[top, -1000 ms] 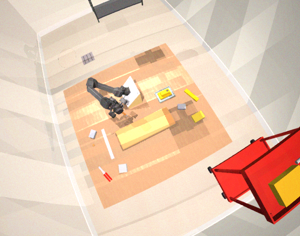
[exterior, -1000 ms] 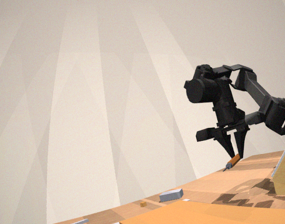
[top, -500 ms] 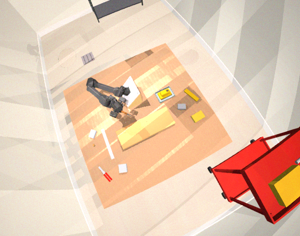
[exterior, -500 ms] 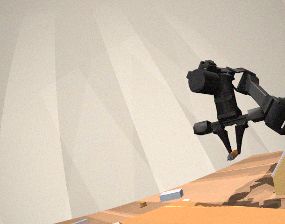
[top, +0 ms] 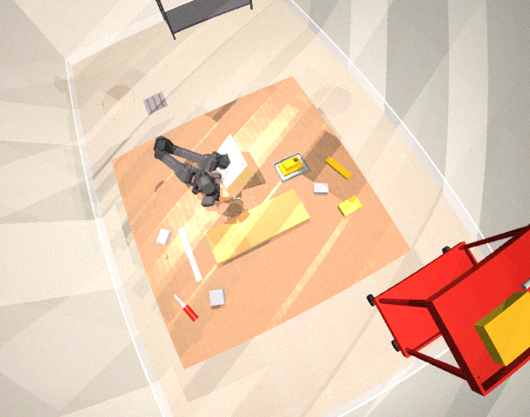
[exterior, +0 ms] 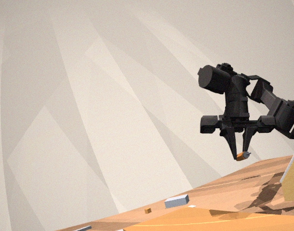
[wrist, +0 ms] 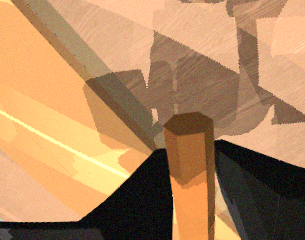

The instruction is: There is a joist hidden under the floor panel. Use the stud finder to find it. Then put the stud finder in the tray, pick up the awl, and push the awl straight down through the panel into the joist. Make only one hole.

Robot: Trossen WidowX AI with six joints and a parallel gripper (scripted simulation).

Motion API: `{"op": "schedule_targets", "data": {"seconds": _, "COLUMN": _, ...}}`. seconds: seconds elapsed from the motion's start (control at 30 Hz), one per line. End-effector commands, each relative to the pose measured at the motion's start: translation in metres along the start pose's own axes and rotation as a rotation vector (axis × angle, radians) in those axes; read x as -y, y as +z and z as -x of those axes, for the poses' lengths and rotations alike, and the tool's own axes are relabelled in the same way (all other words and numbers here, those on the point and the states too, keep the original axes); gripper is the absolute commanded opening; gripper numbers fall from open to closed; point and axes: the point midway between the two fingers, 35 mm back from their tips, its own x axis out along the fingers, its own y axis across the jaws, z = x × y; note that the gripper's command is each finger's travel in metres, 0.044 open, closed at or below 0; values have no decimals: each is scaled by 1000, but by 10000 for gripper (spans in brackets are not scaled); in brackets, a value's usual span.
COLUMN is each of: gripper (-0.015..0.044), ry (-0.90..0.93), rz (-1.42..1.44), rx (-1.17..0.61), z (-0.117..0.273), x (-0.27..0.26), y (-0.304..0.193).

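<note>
Awl, orange faceted handle, grey collar, thin metal spike (top: 224,198) (exterior: 241,156) (wrist: 189,170): raised above the table (top: 327,269) (exterior: 214,196), beside the long yellow rectangular panel (top: 256,228) (exterior: 181,221) (wrist: 37,120). Top view: spike towards 3 o'clock, panel centre at about 4 to 5 o'clock from the awl.

Gripper, black, two tapered fingers (top: 221,195) (exterior: 239,155): clenched on the awl's handle, near the fingertips. Exterior view: awl nearly level, not upright.

Handling (judged): light, rigid tool; facets should resist rolling, though smooth sides may slip or pivot under axial push. Best hold: mid-handle, pads square on opposite flats, spike left free. The awl probably needs turning point-down before pressing; a tilted push could skid or widen the hole.

Further out, at 2 o'clock: yellow block-shaped stud finder (top: 289,166), inside the shallow grey-rimmed tray (top: 282,179); placing step appears done. Nearer 12 to 1 o'clock: white-topped tan wedge (top: 234,163) (exterior: 292,190); keep the arm's swing off it.
</note>
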Motion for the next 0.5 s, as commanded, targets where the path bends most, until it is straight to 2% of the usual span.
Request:
{"op": "schedule_targets", "data": {"seconds": 0.0, "gripper": 0, "ry": 51, "rz": 110, "rx": -36, "z": 1, "x": -3, "y": -7}}
{"op": "schedule_targets", "data": {"seconds": 0.47, "gripper": 0, "ry": 240, "rz": 489, "rx": -105, "z": 5, "x": -13, "y": -27}}
